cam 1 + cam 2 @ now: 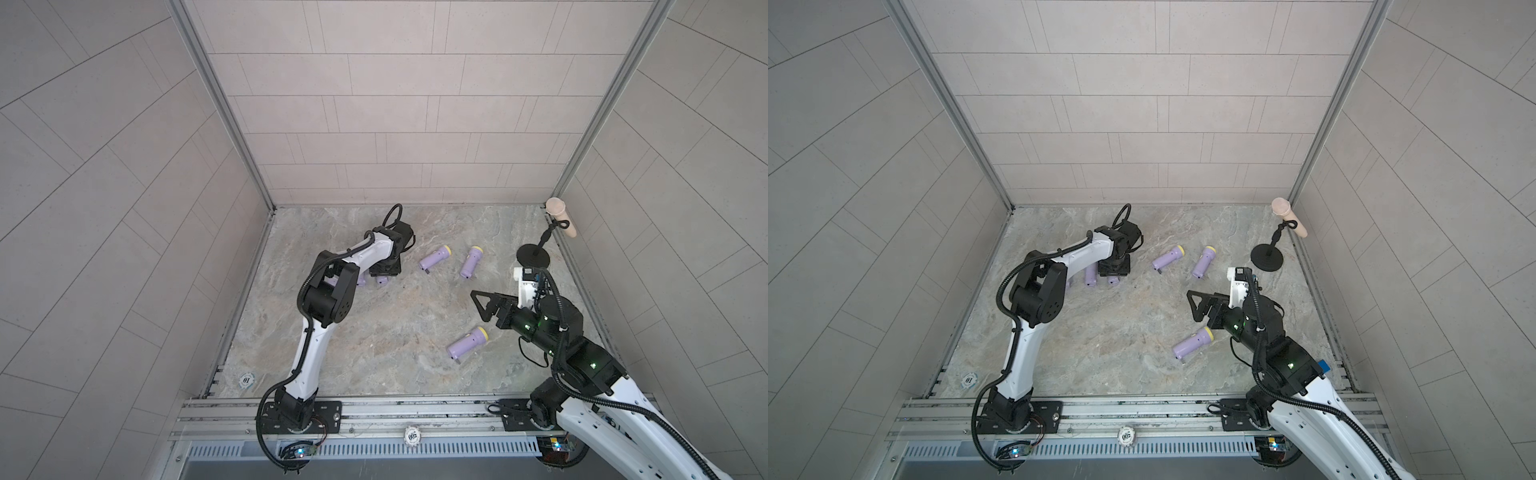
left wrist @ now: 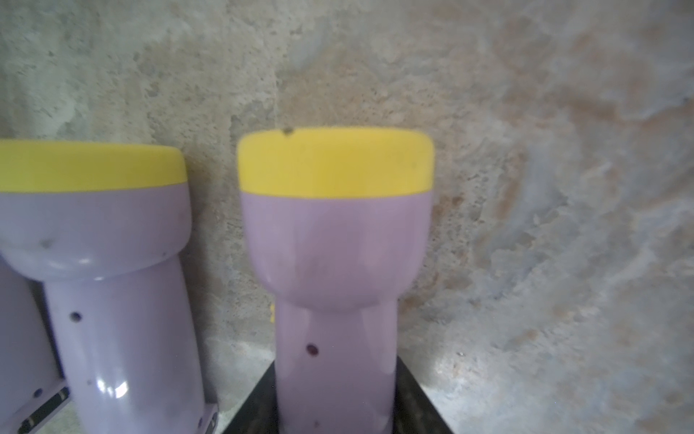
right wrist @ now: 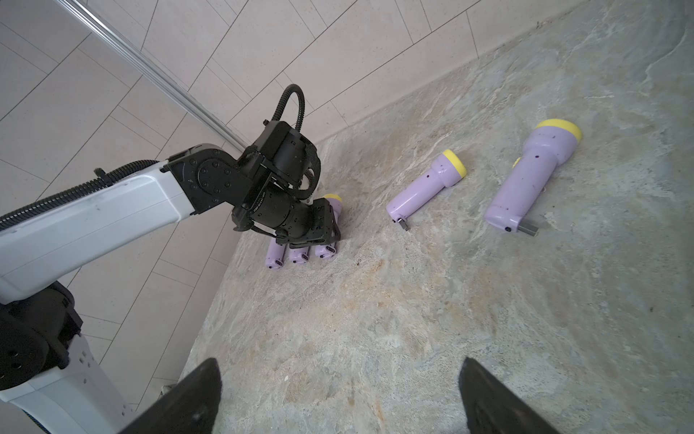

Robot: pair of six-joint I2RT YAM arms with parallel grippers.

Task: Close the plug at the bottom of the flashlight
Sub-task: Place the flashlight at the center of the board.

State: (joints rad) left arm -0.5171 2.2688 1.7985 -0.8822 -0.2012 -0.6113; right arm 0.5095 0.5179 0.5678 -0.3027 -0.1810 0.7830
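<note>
Left pincer [image 1: 385,271] straddles a smooth lilac plastic flashlight [image 2: 334,244] with a yellow-capped flared head and round handle, far left on the mottled stone-look table [image 1: 374,332]. Can't tell if it's clamped. Right pincer [image 3: 340,364] stands wide open, near right.

A figure "10" is picked out in both top views on a round white token [image 1: 247,379] [image 1: 969,378], lying at the near left corner of the surface [image 1: 395,332]. Next, "500" is read on a second round token [image 1: 412,435] [image 1: 1126,436], set on the aluminium rail [image 1: 374,419] at the front, with its digits turned askew. A line of pale lettering is spotted on the black wrist housing [image 3: 263,203] behind the left tool [image 3: 319,235], but it is too small to be read.
</note>
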